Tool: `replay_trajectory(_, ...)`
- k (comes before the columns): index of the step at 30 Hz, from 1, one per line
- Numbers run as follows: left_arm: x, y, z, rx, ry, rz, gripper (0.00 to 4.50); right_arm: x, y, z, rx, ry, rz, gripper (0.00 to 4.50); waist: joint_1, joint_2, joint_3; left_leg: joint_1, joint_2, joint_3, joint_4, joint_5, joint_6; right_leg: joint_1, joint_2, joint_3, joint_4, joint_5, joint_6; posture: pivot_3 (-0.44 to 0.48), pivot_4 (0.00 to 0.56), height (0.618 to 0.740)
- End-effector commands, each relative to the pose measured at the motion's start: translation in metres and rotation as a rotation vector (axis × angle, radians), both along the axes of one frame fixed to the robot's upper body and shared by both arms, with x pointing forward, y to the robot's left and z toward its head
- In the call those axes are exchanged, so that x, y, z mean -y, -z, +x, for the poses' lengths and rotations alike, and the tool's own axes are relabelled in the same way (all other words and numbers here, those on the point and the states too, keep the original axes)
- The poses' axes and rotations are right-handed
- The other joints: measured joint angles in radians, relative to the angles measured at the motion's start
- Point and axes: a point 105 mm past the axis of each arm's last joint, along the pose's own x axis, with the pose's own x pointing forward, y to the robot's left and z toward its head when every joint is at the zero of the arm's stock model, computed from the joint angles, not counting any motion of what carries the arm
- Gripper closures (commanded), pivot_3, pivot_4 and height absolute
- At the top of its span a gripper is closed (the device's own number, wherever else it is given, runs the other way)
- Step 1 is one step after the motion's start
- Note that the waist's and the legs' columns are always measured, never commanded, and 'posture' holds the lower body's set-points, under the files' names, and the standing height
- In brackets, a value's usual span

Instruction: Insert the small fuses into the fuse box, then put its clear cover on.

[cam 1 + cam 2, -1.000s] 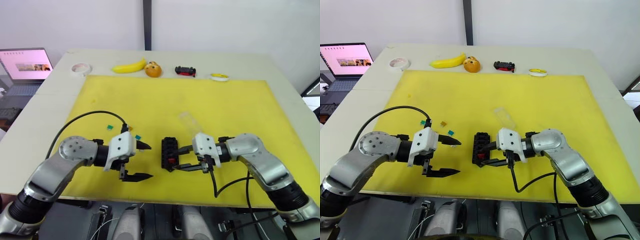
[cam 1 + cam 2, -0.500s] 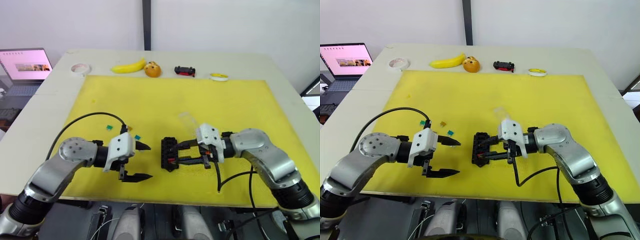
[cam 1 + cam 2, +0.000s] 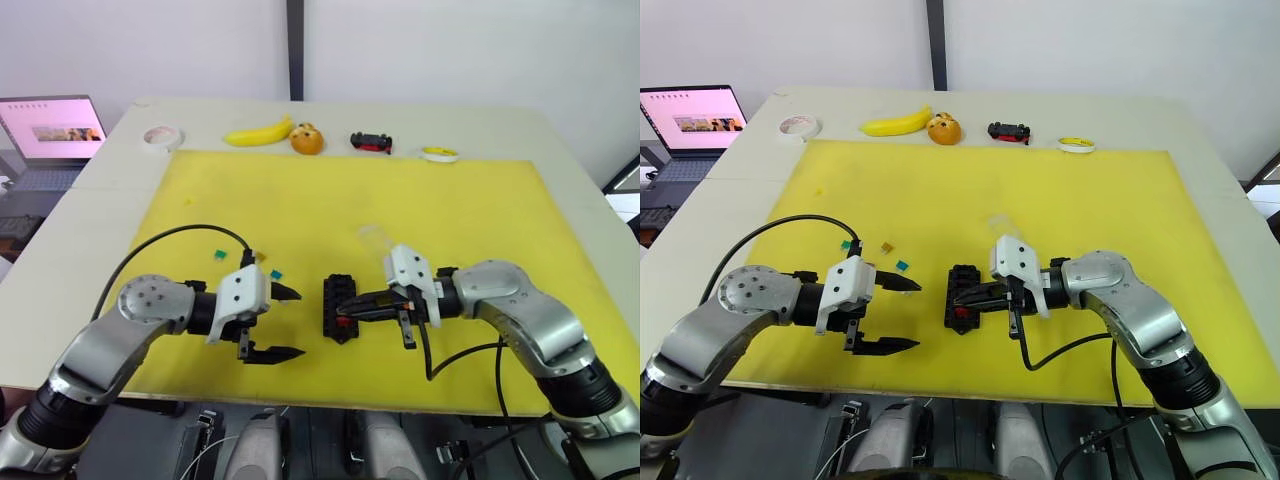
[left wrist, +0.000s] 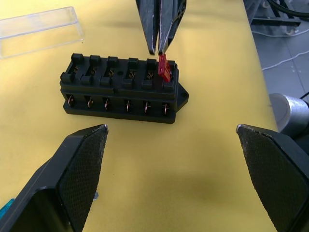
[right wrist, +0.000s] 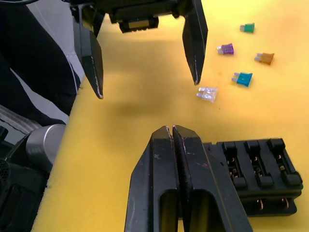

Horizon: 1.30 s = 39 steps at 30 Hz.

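Observation:
The black fuse box (image 3: 340,308) lies on the yellow mat between my two grippers. A red fuse (image 4: 164,72) stands slightly tilted in its end slot. My right gripper (image 4: 158,48) is shut, its tips right at the top of that red fuse, with nothing seen between them. My left gripper (image 3: 295,323) hangs open to the left of the box, holding nothing. Loose small fuses lie beyond it: green (image 5: 247,27), purple (image 5: 226,48), brown (image 5: 264,58), teal (image 5: 242,78) and clear (image 5: 206,94). The clear cover (image 3: 377,240) lies on the mat behind the box.
Along the table's far edge sit a banana (image 3: 258,132), an orange (image 3: 307,139), a black-and-red toy car (image 3: 370,142), a yellow tape roll (image 3: 438,154) and a white tape roll (image 3: 160,136). A laptop (image 3: 50,130) stands at far left.
My right gripper's fingers, open around the fuse box before, have closed and now point at the red fuse. The left arm has not moved.

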Motion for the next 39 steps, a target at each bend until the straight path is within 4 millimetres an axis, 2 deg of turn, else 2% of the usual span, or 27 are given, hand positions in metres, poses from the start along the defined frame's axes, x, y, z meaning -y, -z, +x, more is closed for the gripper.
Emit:
replay_trajectory(1,0.005,-0.007,-0.002,0.036,0.022,-0.012,0.00,-0.002,0.000,0.001,-0.003,-0.012,-0.011,4.45,0.000,0.000,0.000,0.000,0.000,0.000,0.000,0.000,0.000,0.000,0.000,0.000,0.000,0.000,0.000,0.000,0.150,0.737)
replay_trajectory(12,0.005,-0.006,-0.003,0.034,0.016,-0.015,0.00,0.001,0.013,-0.008,-0.029,-0.039,-0.077,4.45,0.000,0.000,0.000,0.000,0.000,0.000,0.000,0.000,0.000,0.000,0.000,0.000,0.000,0.000,0.000,0.000,0.150,0.737)
replay_trajectory(23,0.007,-0.005,-0.001,0.039,0.011,-0.022,0.00,-0.002,0.005,-0.011,-0.022,-0.052,-0.056,4.45,0.000,0.000,0.000,0.000,0.000,0.000,0.000,0.000,0.000,0.000,0.000,0.000,0.000,0.000,0.000,0.000,0.150,0.737)
replay_trajectory(28,0.008,-0.007,-0.001,0.040,0.010,-0.024,0.00,-0.004,0.005,-0.004,0.009,-0.032,-0.051,4.45,0.000,0.000,0.000,0.000,0.000,0.000,0.000,0.000,0.000,0.000,0.000,0.000,0.000,0.000,0.000,0.000,0.150,0.737)
replay_trajectory(33,0.008,-0.007,-0.002,0.039,0.010,-0.027,0.00,-0.006,-0.004,-0.005,-0.006,-0.040,-0.011,4.45,0.000,0.000,0.000,0.000,0.000,0.000,0.000,0.000,0.000,0.000,0.000,0.000,0.000,0.000,0.000,0.000,0.150,0.737)
replay_trajectory(37,0.007,-0.005,-0.002,0.035,0.008,-0.025,0.00,-0.006,-0.022,-0.007,-0.028,-0.056,0.035,4.45,0.000,0.000,0.000,0.000,0.000,0.000,0.000,0.000,0.000,0.000,0.000,0.000,0.000,0.000,0.000,0.000,0.150,0.737)
replay_trajectory(39,0.007,-0.005,-0.002,0.035,0.009,-0.026,0.00,-0.006,-0.028,-0.007,-0.035,-0.054,0.052,3.87,0.000,0.000,0.000,0.000,0.000,0.000,0.000,0.000,0.000,0.000,0.000,0.000,0.000,0.000,0.000,0.000,0.150,0.737)
